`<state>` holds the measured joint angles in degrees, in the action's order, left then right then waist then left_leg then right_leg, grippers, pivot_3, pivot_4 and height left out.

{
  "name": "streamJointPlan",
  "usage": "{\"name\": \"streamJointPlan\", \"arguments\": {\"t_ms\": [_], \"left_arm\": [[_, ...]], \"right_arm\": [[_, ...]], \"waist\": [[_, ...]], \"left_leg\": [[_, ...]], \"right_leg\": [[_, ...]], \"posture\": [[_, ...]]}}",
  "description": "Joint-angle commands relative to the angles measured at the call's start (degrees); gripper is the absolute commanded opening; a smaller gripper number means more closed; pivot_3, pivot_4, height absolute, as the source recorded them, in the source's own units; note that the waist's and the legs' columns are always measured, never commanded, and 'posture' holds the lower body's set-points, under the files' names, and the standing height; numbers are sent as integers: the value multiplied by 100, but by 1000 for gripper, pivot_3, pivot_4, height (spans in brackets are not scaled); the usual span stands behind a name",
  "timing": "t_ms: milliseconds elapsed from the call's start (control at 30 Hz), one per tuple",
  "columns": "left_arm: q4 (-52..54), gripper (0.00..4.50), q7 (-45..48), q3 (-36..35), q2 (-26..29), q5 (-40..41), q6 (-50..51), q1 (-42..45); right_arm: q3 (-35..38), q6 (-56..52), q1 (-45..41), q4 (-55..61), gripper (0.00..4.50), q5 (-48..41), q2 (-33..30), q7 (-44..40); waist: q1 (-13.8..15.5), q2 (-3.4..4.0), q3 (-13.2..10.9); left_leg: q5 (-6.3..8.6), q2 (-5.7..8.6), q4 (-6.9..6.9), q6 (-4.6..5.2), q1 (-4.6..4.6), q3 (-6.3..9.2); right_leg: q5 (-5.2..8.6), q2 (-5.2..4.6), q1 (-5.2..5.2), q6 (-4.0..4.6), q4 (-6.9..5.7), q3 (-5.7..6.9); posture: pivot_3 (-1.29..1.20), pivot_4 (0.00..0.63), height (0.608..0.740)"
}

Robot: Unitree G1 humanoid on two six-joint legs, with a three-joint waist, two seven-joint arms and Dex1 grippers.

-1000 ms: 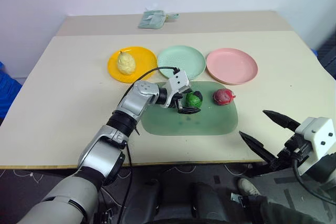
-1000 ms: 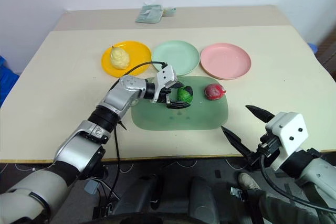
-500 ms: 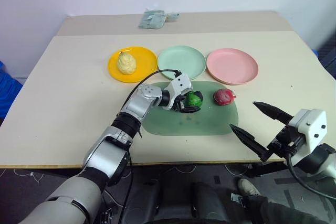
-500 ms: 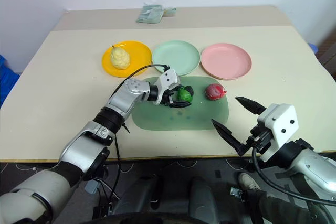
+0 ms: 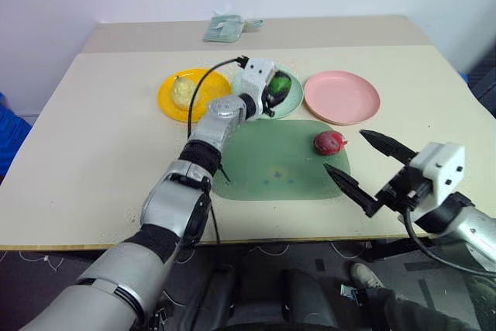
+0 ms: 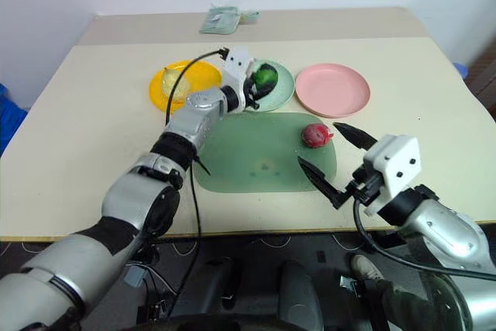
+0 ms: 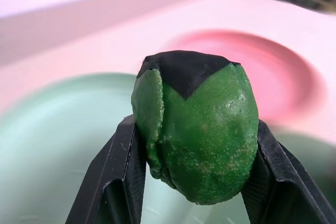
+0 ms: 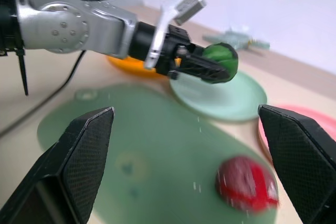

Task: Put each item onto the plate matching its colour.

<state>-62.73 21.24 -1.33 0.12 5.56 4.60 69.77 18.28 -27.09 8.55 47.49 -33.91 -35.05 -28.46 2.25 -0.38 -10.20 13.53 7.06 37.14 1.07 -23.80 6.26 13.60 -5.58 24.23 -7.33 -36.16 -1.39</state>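
My left gripper (image 5: 276, 87) is shut on the green ball (image 5: 280, 83), a green toy with a dark patch (image 7: 197, 135). It holds the ball in the air just over the mint green plate (image 6: 282, 89). The pale yellow pear (image 5: 182, 91) sits on the yellow-orange plate (image 5: 169, 105). On the right end of the translucent green mat (image 5: 271, 164) lies the dark red lump (image 5: 329, 142). The pink plate (image 5: 342, 97) has nothing on it. My right gripper (image 5: 346, 152) hangs open near the mat's right edge, close to the red lump (image 8: 247, 184), with nothing between its fingers (image 8: 79, 150).
A folded greenish cloth (image 5: 225, 29) lies at the back of the table. The three plates stand in a row behind the mat. A black cable (image 5: 203, 87) loops from my left wrist over the yellow-orange plate.
My left gripper shut on the green ball, lifted it off the mat and carried it back over the mint green plate. My right gripper moved inward and up toward the mat's right edge.
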Motion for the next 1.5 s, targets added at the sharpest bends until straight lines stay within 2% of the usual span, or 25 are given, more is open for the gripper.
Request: {"name": "streamJointPlan", "arguments": {"t_ms": [33, 267, 567, 767, 933, 1000, 1067, 1167, 1300, 1367, 1500], "left_arm": [[-678, 1948, -711, -425, -81, 130, -292, 374], [-1182, 1948, -1013, -533, -216, -121, -457, 508], [-1224, 1948, -902, -742, -237, -48, -405, 482], [-1178, 4458, -804, -864, -262, -57, -440, 463], [-799, 4458, -548, -812, -97, -104, -682, 240], [-236, 4458, -201, -671, -2, -153, -1043, -161], [918, 4458, 422, -454, 173, -84, -1030, -879], [3204, 4458, 1411, -134, 657, 313, -171, -2111], [5897, 4458, 3046, -52, 1739, 1589, 916, -3594], [6673, 4458, 3615, -200, 2370, 2156, 1410, -4140], [7387, 4458, 4199, -700, 3340, 2909, 1917, -4849]], "right_arm": [[-209, 137, -230, 4, 4500, 147, 109, 154], [-773, 233, -961, -381, 4500, 678, 440, 558], [-1027, 210, -1227, -461, 4500, 966, 655, 775], [-1049, 27, -1456, -497, 4500, 982, 660, 845], [-1116, -150, -1635, -685, 4500, 1162, 591, 880], [-1156, -183, -1711, -865, 4500, 1256, 568, 864], [-1196, -145, -1789, -1081, 4500, 1330, 564, 805], [-1206, -58, -1929, -1488, 4500, 1364, 578, 674], [-1329, 245, -2142, -2453, 4500, 1637, 528, 454], [-1379, 476, -2240, -2973, 4500, 1727, 534, 277], [-1456, 780, -2461, -3745, 4500, 1760, 619, -34]], "waist": [[3, 1, 0], [2, -1, 0], [-8, 0, 1], [-7, 1, 2], [-14, 1, 2], [-30, 6, 5], [-78, 10, 7], [-192, 11, 8], [-304, 11, 8], [-298, 16, 10], [-280, 19, 11]], "left_leg": [[0, 2, -1, 0, 0, 0], [-2, 8, 5, 0, 0, -1], [-6, 7, 1, -8, 0, -2], [-6, 8, 2, -8, 0, -2], [-6, 8, 1, -9, 0, -2], [-7, 8, 1, -10, 0, -2], [-20, 6, -7, -33, 2, -5], [-22, 4, -14, -37, 3, -7], [-22, 0, -12, -37, -1, -9], [-22, 0, -12, -37, 0, -9], [-18, 1, -12, -31, 4, -6]], "right_leg": [[0, -1, 0, 0, -1, 0], [-4, -1, 0, -6, -6, -1], [-4, 0, 4, -5, -7, -2], [-4, 0, 4, -5, -8, -1], [-4, 0, 4, -5, -8, -1], [-5, 0, 5, -5, -9, -2], [-5, 0, 7, -4, -8, -5], [-5, 0, 12, -3, -9, -12], [-5, 0, 20, -1, -13, -18], [-4, -1, 19, 0, -14, -19], [-4, -1, 13, 3, -13, -16]], "posture": [[0, 150, 740], [0, 150, 740], [0, 150, 740], [0, 150, 740], [0, 150, 740], [0, 150, 740], [0, 150, 740], [0, 150, 740], [0, 150, 740], [0, 150, 740], [0, 150, 740]]}}
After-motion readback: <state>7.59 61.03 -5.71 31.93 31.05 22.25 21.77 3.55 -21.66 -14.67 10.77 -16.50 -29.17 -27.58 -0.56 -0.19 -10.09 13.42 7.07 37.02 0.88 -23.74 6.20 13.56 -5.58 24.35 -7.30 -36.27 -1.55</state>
